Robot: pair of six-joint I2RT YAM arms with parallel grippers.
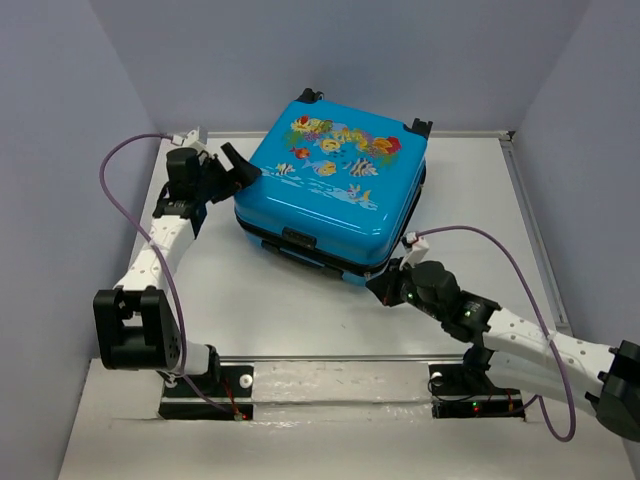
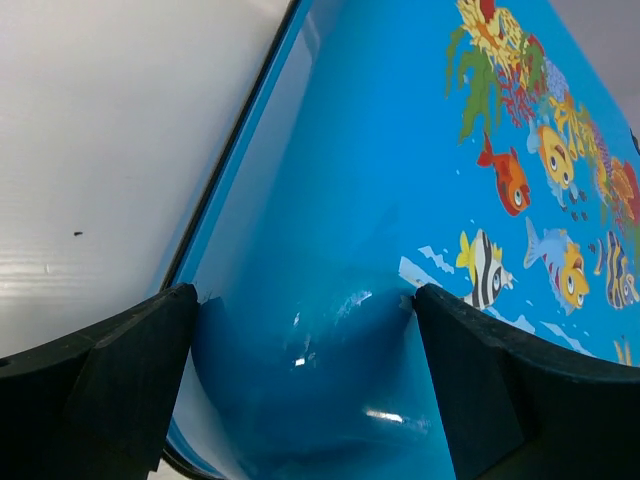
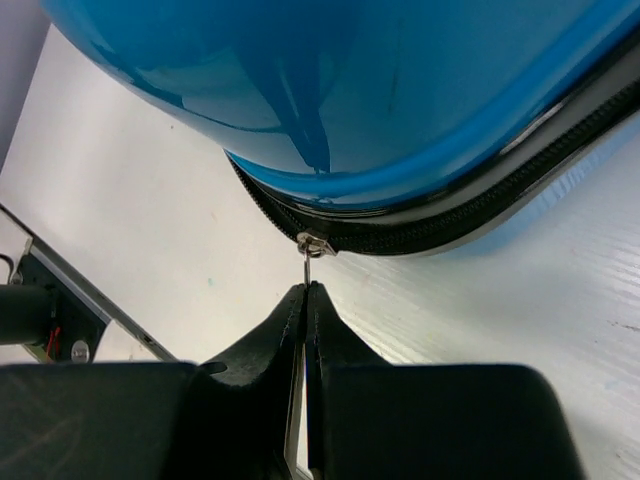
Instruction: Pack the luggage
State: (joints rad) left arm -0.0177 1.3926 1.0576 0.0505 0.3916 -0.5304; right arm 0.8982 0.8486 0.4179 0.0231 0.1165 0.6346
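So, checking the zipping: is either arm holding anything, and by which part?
Right fingers pinch the zipper pull of the suitcase; left fingers open, holding nothing.

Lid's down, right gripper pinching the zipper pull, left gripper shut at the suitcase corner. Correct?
Not quite: the left wrist view shows the left gripper wide open, fingers either side of the suitcase corner. The right gripper does pinch the zipper pull.

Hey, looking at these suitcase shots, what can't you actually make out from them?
- Inside of the suitcase: every view, the lowered lid hides it.
- The zipper along the far sides: top view, the shell overhangs it.
- Lower end of the zipper pull: right wrist view, pinched between the shut right jaws.
- The wheels: left wrist view, beyond the frame edge.
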